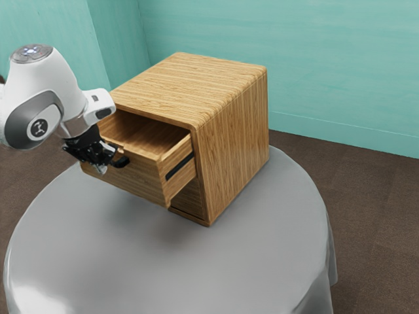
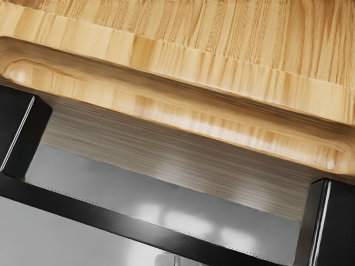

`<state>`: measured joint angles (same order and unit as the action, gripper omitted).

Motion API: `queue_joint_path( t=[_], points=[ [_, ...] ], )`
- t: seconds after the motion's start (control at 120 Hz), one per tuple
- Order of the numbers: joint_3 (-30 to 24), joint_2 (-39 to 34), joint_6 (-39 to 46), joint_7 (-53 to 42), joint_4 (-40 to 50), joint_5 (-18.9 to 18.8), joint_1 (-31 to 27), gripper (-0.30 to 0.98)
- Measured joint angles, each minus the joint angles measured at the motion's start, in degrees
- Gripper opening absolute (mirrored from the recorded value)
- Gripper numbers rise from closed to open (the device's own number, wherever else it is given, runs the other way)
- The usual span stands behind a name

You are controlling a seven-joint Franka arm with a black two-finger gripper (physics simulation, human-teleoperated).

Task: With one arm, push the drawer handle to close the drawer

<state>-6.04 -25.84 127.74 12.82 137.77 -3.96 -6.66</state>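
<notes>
From where I'm standing, I can't make out a single word or number, but there is an emblem on the white, rounded robot arm [image 1: 62,82]. It's a small, round, dark badge [image 1: 38,128] with a thin pale rim, set in the smooth grey oval panel [image 1: 27,116] on the arm's side. Inside the rim sits a white angular figure, made of short joined strokes; I couldn't swear to any letter in it. Up top, the round grey cap [image 1: 31,53] shows some little pale, bluish marks, too small for me to tell whether they're print or just reflections.
</notes>
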Motion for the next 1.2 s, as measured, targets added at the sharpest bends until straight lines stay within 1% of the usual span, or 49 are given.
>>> queue_joint_path(
  t=[0.458, 0.775, 1.117, 1.2],
  points=[
    [0.0, 11.6, 0.1, -2.7, -12.5, -0.2, 0.5, -0.1],
    [0.0, 17.6, 0.0, -4.5, -17.9, -0.3, 0.8, -0.1],
    [0.0, 21.4, 0.0, -6.3, -21.7, -0.5, 0.8, -0.1],
    [0.0, 18.9, 0.1, -6.4, -19.0, 0.9, 1.3, -0.1]
  ],
)
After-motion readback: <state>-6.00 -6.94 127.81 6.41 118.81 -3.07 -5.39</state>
